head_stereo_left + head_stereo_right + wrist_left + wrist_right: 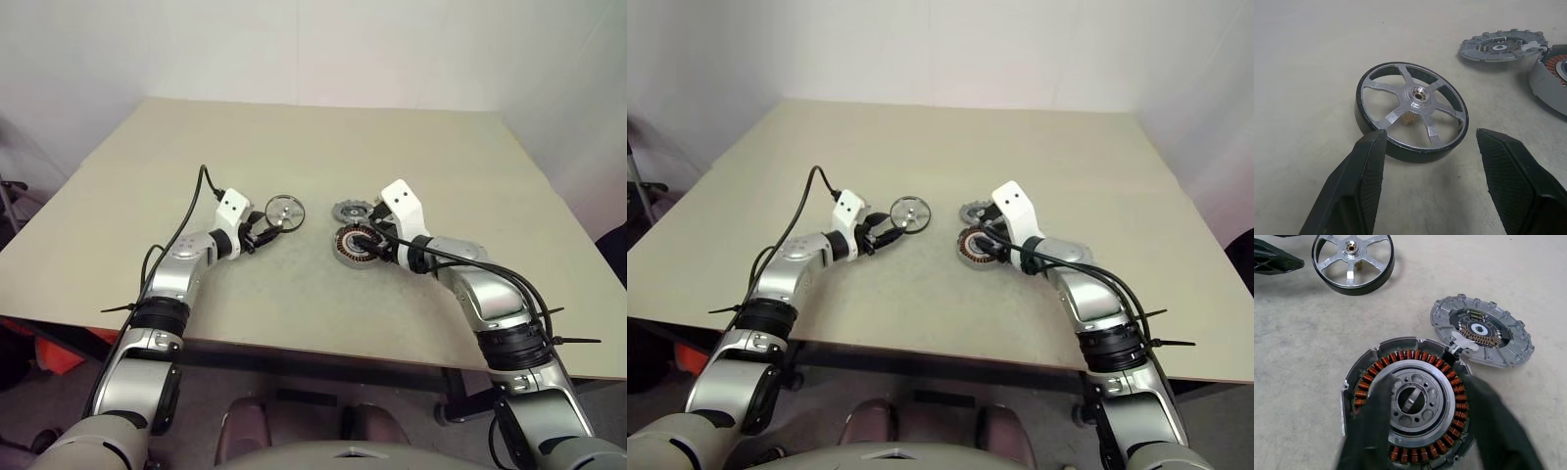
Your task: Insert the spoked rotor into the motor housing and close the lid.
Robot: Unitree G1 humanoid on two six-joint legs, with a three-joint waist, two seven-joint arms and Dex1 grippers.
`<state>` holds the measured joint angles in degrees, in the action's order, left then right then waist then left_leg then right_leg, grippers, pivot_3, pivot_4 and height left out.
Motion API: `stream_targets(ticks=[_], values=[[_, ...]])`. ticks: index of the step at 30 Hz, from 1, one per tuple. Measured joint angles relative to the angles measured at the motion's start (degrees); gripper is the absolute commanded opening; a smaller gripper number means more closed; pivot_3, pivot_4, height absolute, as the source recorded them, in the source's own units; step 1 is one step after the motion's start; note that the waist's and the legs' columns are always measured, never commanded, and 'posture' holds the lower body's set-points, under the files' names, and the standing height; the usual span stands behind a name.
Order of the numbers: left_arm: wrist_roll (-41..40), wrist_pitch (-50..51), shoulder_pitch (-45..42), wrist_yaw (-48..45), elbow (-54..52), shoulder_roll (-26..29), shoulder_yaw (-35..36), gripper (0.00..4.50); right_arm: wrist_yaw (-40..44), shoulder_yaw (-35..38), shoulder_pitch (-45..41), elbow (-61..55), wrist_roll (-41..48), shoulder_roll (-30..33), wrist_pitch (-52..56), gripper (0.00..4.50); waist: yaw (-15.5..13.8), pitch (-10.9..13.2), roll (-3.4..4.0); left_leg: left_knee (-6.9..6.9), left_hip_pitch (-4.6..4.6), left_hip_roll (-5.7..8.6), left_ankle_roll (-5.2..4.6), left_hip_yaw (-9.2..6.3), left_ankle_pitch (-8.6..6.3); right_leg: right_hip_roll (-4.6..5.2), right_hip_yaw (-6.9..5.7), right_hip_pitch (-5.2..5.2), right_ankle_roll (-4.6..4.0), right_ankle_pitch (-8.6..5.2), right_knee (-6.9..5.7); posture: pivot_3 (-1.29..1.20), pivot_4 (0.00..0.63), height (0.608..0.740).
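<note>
Early yet: spoked rotor (1411,117) lying flat on the beige counter (411,147), not inserted; left gripper (1432,161) fingers spread wide either side, gripping nothing. Motor housing (1408,404) open, lid (1481,330) touching its rim, unfitted. Right gripper (1425,426) fingers apart over the windings, empty. Plain white walls behind.

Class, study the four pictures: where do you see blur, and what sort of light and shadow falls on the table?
Right wrist view: the dark fingers are smeared by blur, while the motor housing and lid stay sharp. Left wrist view: crisp; a faint soft shadow under the spoked rotor. Head views: even, diffuse light on the table, no glare.
</note>
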<state>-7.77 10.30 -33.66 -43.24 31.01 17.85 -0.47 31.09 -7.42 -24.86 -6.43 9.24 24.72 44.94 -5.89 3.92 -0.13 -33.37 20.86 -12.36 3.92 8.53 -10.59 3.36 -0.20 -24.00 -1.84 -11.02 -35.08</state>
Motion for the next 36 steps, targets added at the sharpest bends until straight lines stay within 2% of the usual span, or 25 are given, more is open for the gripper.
stream_targets(ticks=[5, 36], values=[[0.01, -0.11, -0.10, 0.00, 0.13, 0.00, 0.00, 3.09, 0.05, -0.01, 0.00, 0.22, -0.01, -0.32, 0.00, 0.02, 0.00, 0.00, 0.00, 0.00, -0.01, 0.00, 0.00, 0.00, 0.03, 0.00, 0.00, 0.00, 0.00, 0.00, -0.04, 0.00, 0.000, 0.740], [0.11, -0.49, -0.15, 0.22, 0.26, 0.17, 0.00, 3.09, -0.25, -1.79, 0.31, 5.33, -1.51, -0.78, -4.06, 0.02, 0.02, -0.01, -0.02, -0.01, -0.14, 0.01, 0.06, 0.00, 0.14, 0.01, 0.01, 0.05, 0.00, 0.00, -0.21, 0.00, 0.000, 0.740]])
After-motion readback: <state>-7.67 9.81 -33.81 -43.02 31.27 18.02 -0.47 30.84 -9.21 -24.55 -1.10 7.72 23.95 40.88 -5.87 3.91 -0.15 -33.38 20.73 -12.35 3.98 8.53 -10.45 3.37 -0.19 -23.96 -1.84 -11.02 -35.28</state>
